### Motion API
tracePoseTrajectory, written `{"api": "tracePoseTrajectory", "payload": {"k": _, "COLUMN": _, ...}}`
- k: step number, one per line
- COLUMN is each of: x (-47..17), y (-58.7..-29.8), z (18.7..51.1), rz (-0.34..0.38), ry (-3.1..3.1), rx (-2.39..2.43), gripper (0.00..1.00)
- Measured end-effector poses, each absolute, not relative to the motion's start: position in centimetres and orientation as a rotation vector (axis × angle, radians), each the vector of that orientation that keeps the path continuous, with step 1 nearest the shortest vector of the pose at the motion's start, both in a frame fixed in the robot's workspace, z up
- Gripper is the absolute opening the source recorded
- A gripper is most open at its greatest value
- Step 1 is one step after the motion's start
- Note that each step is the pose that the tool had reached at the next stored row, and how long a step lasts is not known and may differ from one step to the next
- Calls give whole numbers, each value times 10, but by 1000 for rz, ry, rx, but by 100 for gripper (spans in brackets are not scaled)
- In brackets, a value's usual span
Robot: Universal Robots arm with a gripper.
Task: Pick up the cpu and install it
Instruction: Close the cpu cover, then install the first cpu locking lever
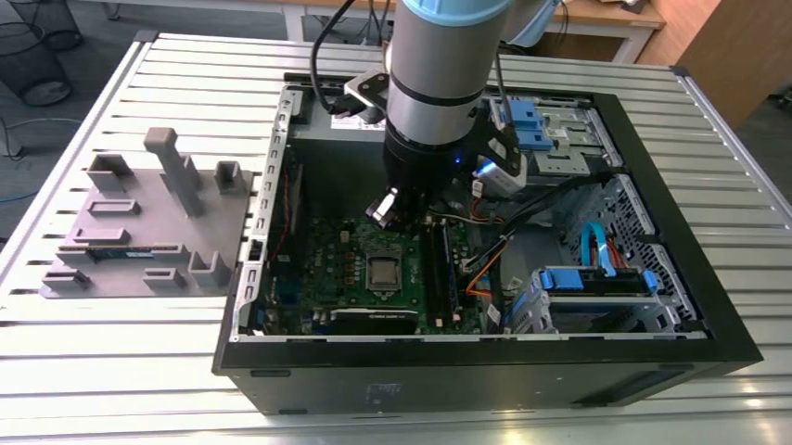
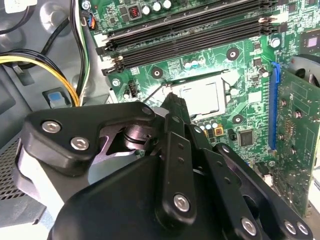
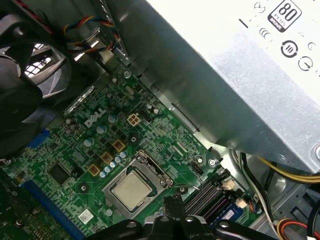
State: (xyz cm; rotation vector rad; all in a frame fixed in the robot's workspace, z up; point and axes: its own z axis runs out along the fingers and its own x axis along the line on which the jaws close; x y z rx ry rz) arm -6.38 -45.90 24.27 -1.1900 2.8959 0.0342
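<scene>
1. Gripper (image 2: 172,102): black, linkage-type, mounted on a grey and black arm (image 1: 433,83) that reaches down into an open computer case (image 1: 693,306). In the second wrist view the fingers (image 2: 175,107) meet at one narrow tip with no gap showing and nothing between them; they read as clenched and empty. The tip also appears in the first wrist view (image 3: 172,202).

2. Cpu (image 3: 131,190): small square chip with a silver top, lying flat inside its socket on the motherboard (image 3: 75,145). It sits just beyond the fingertips and below them, apart from them. It also shows in the second wrist view (image 2: 200,97) and in the exterior view (image 1: 384,271).

3. Socket frame (image 3: 150,167): metal, bordering the cpu on all sides.

4. Memory slots (image 2: 190,35): long black rows, past the cpu from the fingertips in the second wrist view, at least one filled.

5. Power supply (image 3: 240,75): grey metal box, above and well clear of the fingers in the first wrist view.

6. Cable bundle (image 2: 50,62): yellow, black and white leads, off to one side of the gripper body.

7. Grey fixture tray (image 1: 136,232): outside the case, on the slatted table (image 1: 99,352), well away from the fingers; a memory stick (image 1: 124,250) lies on it.

8. Blue drive brackets (image 1: 594,278): inside the case, far from the fingers.
</scene>
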Motion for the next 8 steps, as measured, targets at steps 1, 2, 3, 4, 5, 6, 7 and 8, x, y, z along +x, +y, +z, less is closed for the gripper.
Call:
{"api": "tracePoseTrajectory", "payload": {"k": 1, "x": -64, "y": -459, "z": 243, "rz": 34, "ry": 2896, "rx": -1190, "gripper": 11}}
{"api": "tracePoseTrajectory", "payload": {"k": 2, "x": -64, "y": -459, "z": 243, "rz": 34, "ry": 2896, "rx": -1190, "gripper": 11}}
{"api": "tracePoseTrajectory", "payload": {"k": 3, "x": -64, "y": -459, "z": 243, "rz": 34, "ry": 2897, "rx": -1190, "gripper": 11}}
{"api": "tracePoseTrajectory", "payload": {"k": 4, "x": -64, "y": -459, "z": 243, "rz": 34, "ry": 2897, "rx": -1191, "gripper": 11}}
{"api": "tracePoseTrajectory", "payload": {"k": 5, "x": -64, "y": -459, "z": 243, "rz": 34, "ry": 2897, "rx": -1191, "gripper": 11}}
{"api": "tracePoseTrajectory", "payload": {"k": 6, "x": -64, "y": -459, "z": 243, "rz": 34, "ry": 2897, "rx": -1191, "gripper": 11}}
{"api": "tracePoseTrajectory", "payload": {"k": 7, "x": -64, "y": -459, "z": 243, "rz": 34, "ry": 2897, "rx": -1191, "gripper": 11}}
{"api": "tracePoseTrajectory", "payload": {"k": 8, "x": -64, "y": -459, "z": 243, "rz": 34, "ry": 2897, "rx": -1191, "gripper": 11}}
